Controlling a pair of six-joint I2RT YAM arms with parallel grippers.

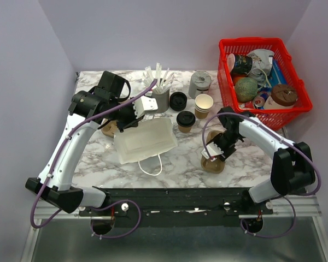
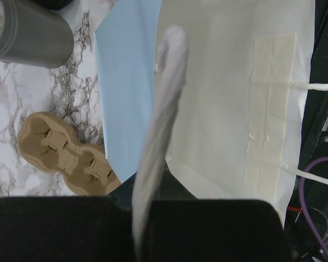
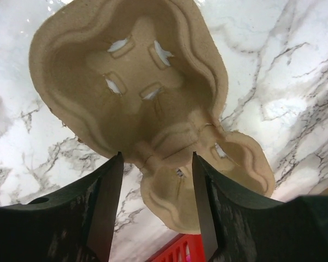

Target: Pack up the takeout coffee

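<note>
Desk (image 1: 186, 164) was white marble with grey veins, and plain pale walls (image 1: 153, 33) closed it in at the back and both sides. A black rail (image 1: 175, 197) ran along the near edge with both arm bases on it.

We saw the coffee (image 1: 185, 121) upright mid-desk with its black lid on, just right of the bag (image 1: 145, 141) and apart from both claws. Behind it stood the lids (image 1: 178, 101), and the cups (image 1: 204, 105) were just to the right. Further back were a metal can (image 1: 199, 84) and a stirrer cup (image 1: 159, 94). A red basket (image 1: 251, 41) full of mixed items sat at the right rear corner.

Left claw (image 2: 142, 213) was fully closed on the bag's white rope handle (image 2: 164, 109), holding the bag's mouth up. The bag lay on its side, mouth towards the front. Its other handle (image 1: 152, 165) trailed loose on the marble towards us. A second carrier (image 1: 109, 129) lay flat by the bag's left edge, under the left arm.

Right claw (image 3: 157, 156) was about half open and low over the carrier (image 3: 131, 76), right of centre near the front edge. Its fingers (image 3: 106, 207) straddled the carrier's narrow waist, with the tips right at the pulp edges. It wasn't actually clamped, just bracketing it. The carrier's pockets had nothing in them.
</note>
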